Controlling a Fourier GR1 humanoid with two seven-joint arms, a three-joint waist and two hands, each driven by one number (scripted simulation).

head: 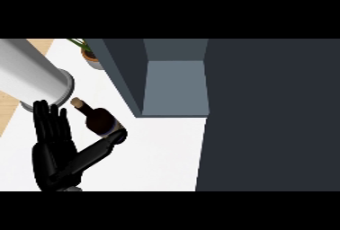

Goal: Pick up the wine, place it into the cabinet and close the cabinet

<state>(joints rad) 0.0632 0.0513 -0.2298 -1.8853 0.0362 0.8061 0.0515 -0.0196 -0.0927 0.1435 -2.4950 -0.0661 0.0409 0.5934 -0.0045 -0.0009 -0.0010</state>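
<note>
A dark wine bottle (100, 120) with a cork top stands on the white counter (159, 157), left of the cabinet. My left hand (54, 155) is at the lower left, its fingers straight and pointing up. Its thumb stretches right and touches the bottle's lower part near the label; the fingers are not curled round the bottle. The dark grey cabinet (266, 112) fills the right side. Its open compartment (176, 85) shows a lighter inner wall, and a dark panel (123, 72) stands along the compartment's left. My right hand does not show.
A white cylinder (30, 74) crosses the upper left corner, just above the fingers. A potted plant (90, 54) sits at the back, left of the cabinet. A wooden strip (6, 112) runs along the counter's left edge.
</note>
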